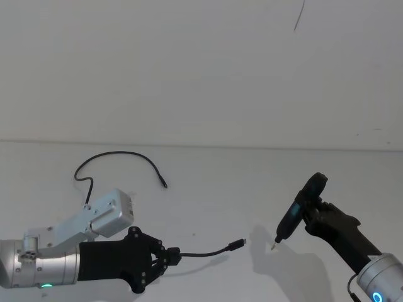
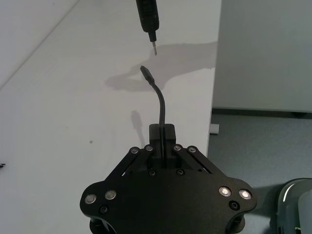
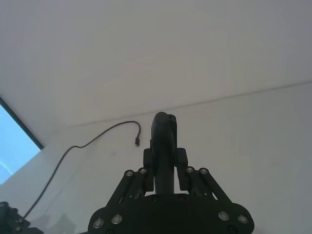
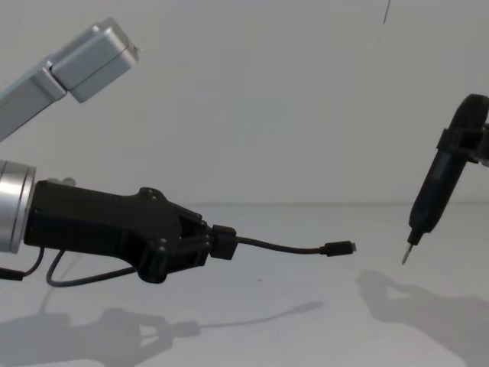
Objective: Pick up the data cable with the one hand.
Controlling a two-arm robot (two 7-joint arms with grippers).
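Data cable (image 4: 283, 246) sits clamped in left hand (image 4: 222, 242); right hand (image 3: 165, 159) grips pen tool (image 4: 432, 195).

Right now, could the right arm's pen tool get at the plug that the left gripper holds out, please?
Probably yes: the left gripper, shut on the data cable, holds its plug in the air facing the pen-like tool in the right gripper; nothing stands between them.

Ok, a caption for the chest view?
Left gripper holds the data cable end aloft, plug facing the pen-like tool in the right gripper.
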